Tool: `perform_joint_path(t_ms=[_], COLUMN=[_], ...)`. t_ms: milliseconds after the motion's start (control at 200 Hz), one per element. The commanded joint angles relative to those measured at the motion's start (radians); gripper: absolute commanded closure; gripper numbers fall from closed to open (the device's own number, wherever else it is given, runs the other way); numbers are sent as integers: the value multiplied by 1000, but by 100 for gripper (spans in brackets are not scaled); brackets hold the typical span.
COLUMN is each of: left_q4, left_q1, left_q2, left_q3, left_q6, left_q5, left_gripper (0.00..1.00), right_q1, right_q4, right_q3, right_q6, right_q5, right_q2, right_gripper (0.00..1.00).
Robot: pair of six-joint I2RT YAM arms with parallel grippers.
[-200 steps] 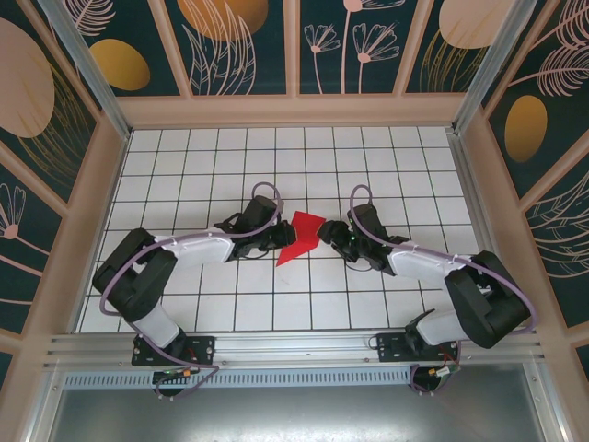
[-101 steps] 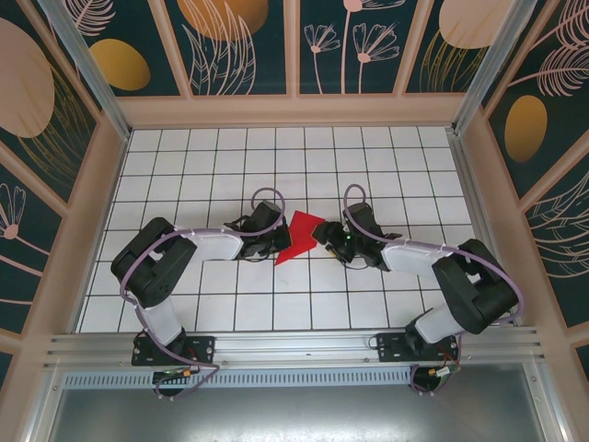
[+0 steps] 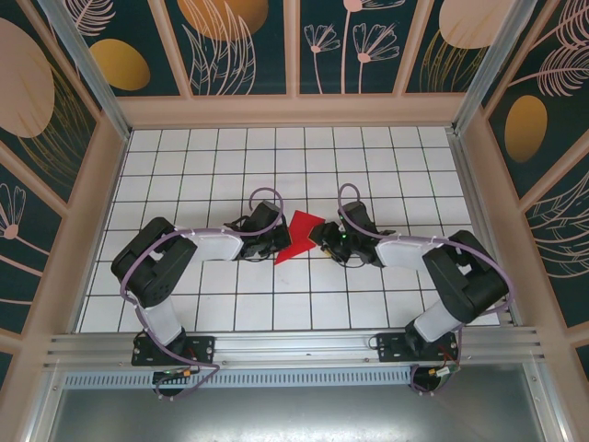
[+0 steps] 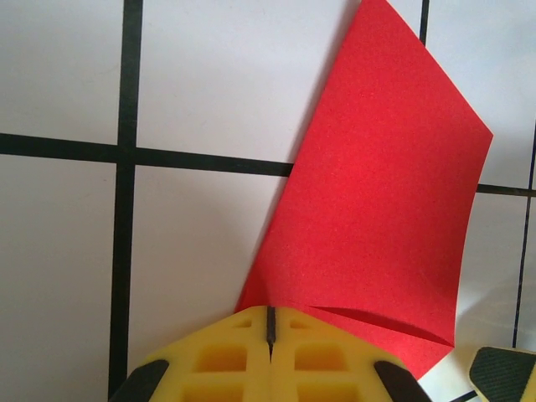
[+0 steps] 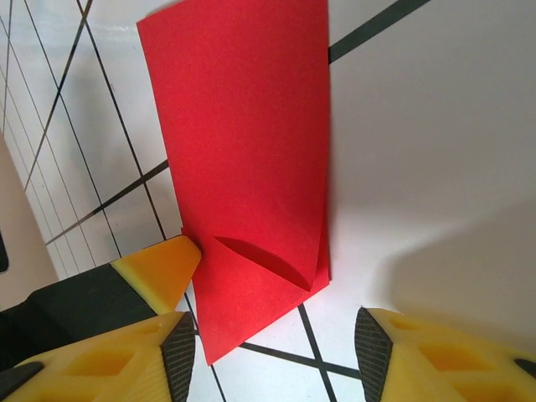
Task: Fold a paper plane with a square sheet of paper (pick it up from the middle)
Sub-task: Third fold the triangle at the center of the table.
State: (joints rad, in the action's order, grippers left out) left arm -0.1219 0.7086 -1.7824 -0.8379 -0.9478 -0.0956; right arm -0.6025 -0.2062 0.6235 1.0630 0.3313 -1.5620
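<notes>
The square sheet of paper (image 3: 299,236) lies folded on the white grid between my two grippers, bright red, with its top layer bowed up off the lower one. In the left wrist view the paper (image 4: 377,209) runs in under the tips of my left gripper (image 4: 270,311), whose yellow fingers are pressed together. That left gripper (image 3: 279,238) sits at the paper's left edge. My right gripper (image 3: 320,238) is at the paper's right corner. It stands open (image 5: 275,356), and the paper's (image 5: 243,151) near corner lies between its fingers. The left arm's fingertip (image 5: 155,272) touches the paper's edge there.
The gridded table (image 3: 184,166) is boxed in by beige-framed patterned walls (image 3: 101,184) on three sides. A metal rail (image 3: 294,348) with both arm bases runs along the near edge. Both forearms lie low over the table's middle rows.
The left gripper has closed at the paper's left edge. The right gripper has slid left to the paper's right corner and narrowed a little. The paper lies much as before.
</notes>
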Motion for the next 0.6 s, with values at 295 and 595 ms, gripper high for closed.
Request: perform_joint_path(t_ms=[295, 595], left_q4=[14, 10], left_q1=[-1, 0], left_q2=[-20, -18], left_q3=[21, 26], left_q6=[-12, -9], left_q5=[8, 2], left_gripper=[100, 100], right_q1=[-15, -17], right_q4=[-13, -13], right_q3=[67, 88], right_q6=[11, 3], right_q5=[15, 29], right_q2=[-65, -91], right_gripper=[49, 52])
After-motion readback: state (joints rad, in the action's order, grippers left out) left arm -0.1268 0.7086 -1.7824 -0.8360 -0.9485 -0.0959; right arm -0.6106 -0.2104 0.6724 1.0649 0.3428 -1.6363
